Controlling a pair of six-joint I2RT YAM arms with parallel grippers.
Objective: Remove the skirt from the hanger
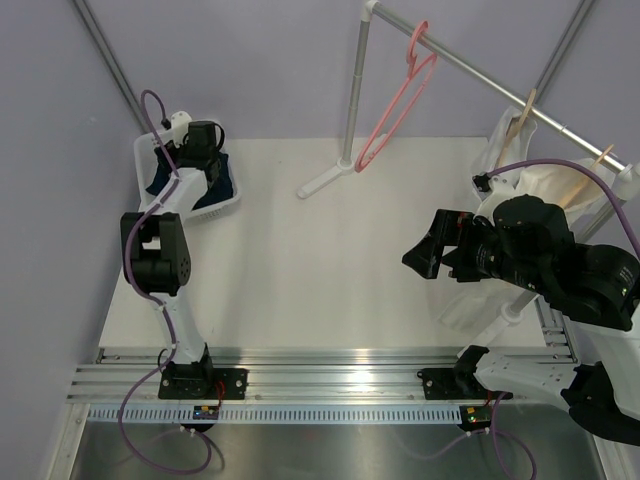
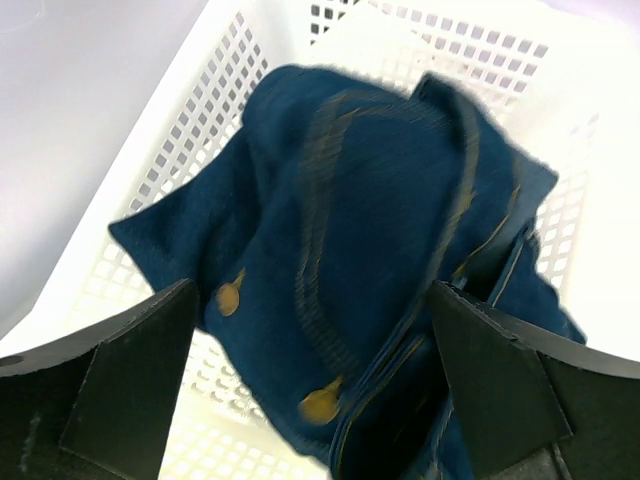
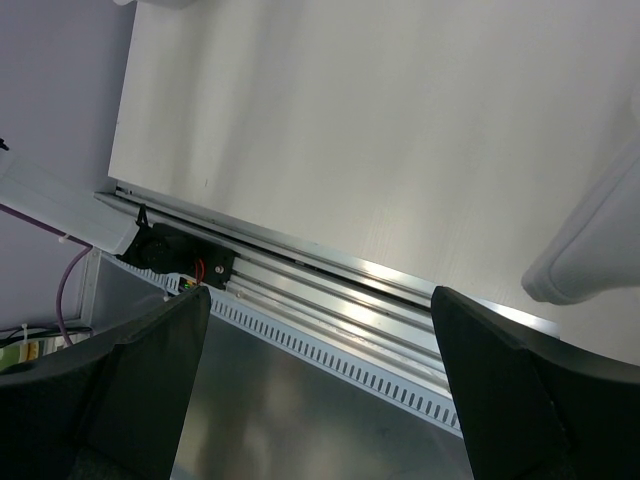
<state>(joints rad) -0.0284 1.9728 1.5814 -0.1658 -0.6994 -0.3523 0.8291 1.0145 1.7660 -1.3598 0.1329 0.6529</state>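
The skirt [image 2: 380, 250] is seen crumpled in the white basket [image 2: 180, 150] at the far left corner of the worktop [image 1: 320, 270]: dark blue denim with yellow stitching and brass-coloured buttons. The left arm [image 1: 160, 250] is reached over that basket. Its jaws are spread wide above the fabric, with the fingers [image 2: 120, 390] held to either side and nothing clamped between them. The pink hanger [image 1: 412, 98] is hung bare on the rail [image 1: 480, 72], well apart from the basket. Over on the right, the right arm [image 1: 540, 250] is held above the worktop beside hanging white garments [image 1: 500, 150]. Its jaws are open too, with nothing gripped.
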